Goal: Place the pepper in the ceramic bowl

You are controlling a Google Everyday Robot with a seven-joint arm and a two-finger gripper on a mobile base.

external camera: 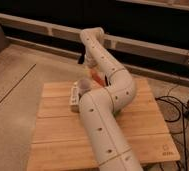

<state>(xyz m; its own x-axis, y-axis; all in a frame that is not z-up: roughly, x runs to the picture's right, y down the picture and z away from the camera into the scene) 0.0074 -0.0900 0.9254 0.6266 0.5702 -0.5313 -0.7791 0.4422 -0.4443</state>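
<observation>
Single arm reaching across a wooden desk (138,125) toward its far edge, with a pale cup (83,86) as the reference object. The arm (105,107) crosses the middle of the desk, passes just right of the cup and folds downward beyond it. The tool (82,58) shows as a dark piece at the end of the arm, above and beyond the cup; it is closed, but whether it is pinching anything cannot be told. The pepper (95,78) is an orange-red sliver just beyond and right of the cup, close against the arm and below the tool; whether it lies on the desk or hangs from the tool cannot be told. Its long axis appears to slant from far-left to near-right of the cup, roughly along the arm; which end is the stem is not discernible. A striped object (74,98) lies just left and nearer than the cup. The bowl is not visible, possibly hidden behind the arm. Risks, as judged: the arm sweeping close past the cup could topple it or push the striped object; a slanted pepper gripped along its length could slip or roll free; a release toward a hidden bowl could miss the rim.
</observation>
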